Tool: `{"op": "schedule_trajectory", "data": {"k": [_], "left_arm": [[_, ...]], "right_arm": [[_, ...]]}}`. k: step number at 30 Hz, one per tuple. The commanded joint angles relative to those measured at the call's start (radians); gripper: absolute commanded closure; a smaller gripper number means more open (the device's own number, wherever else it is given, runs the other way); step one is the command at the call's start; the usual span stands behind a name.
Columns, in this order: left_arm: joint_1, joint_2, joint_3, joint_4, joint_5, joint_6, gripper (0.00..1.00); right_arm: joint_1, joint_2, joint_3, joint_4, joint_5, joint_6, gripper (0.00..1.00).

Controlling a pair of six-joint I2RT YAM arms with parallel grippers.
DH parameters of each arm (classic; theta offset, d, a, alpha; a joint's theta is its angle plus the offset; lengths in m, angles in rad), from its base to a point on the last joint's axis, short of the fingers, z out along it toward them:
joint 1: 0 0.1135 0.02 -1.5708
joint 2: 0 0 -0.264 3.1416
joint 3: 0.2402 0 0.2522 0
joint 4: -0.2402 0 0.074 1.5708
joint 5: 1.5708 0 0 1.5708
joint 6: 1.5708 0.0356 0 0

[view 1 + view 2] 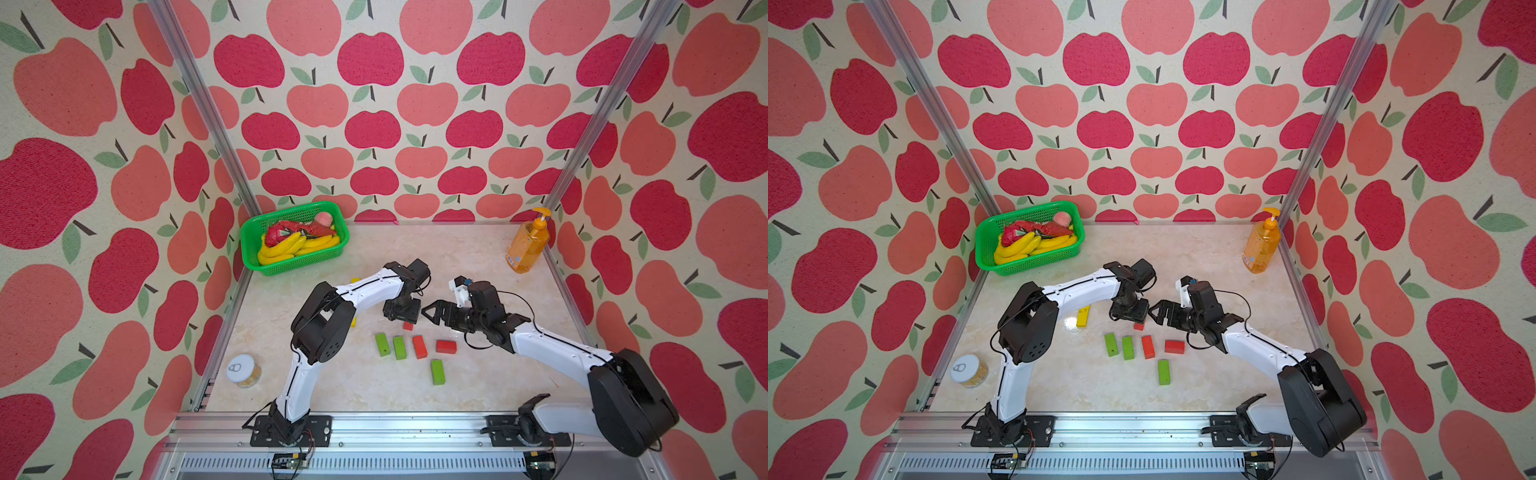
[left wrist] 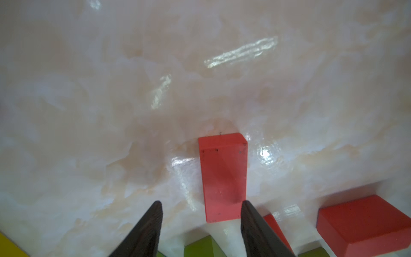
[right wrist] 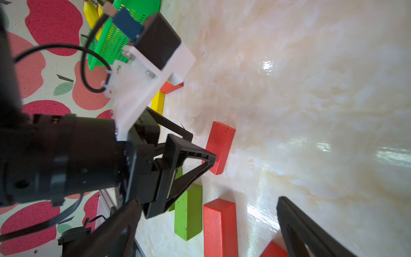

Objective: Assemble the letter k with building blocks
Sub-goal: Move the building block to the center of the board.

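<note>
Red-orange matte rectangular brick [image 2: 223, 178], likely light and stiff, lies between parted, empty jaws of left gripper [image 2: 200, 202]; pinch long sides.

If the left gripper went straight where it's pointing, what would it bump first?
Most likely the red block lying between the left gripper's open fingers; one fingertip seems over its edge.
</note>
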Motion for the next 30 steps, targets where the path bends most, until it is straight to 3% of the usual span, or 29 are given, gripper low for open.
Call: {"op": "schedule_trajectory", "data": {"k": [1,10,17,21,30], "left_arm": [[-0.013,0.053,0.063,-0.047,-0.018,-0.036,0.41],[-0.03,0.123,0.13,-0.133,-0.048,-0.1,0.45],[-0.031,0.111,0.119,-0.151,-0.076,-0.187,0.81],[-0.011,0.077,0.088,-0.127,-0.099,-0.262,0.85],[0.123,-0.122,-0.208,0.106,-0.043,-0.489,0.85]], "right_arm": [[-0.038,-0.055,-0.037,-0.044,0.008,-0.029,0.01],[-0.141,-0.166,-0.097,-0.081,-0.032,-0.051,0.01],[-0.156,-0.163,-0.114,-0.064,-0.061,-0.054,0.01],[-0.156,-0.148,-0.105,-0.068,-0.078,-0.064,0.01],[-0.156,-0.122,-0.1,-0.055,-0.084,-0.062,0.01]]}}
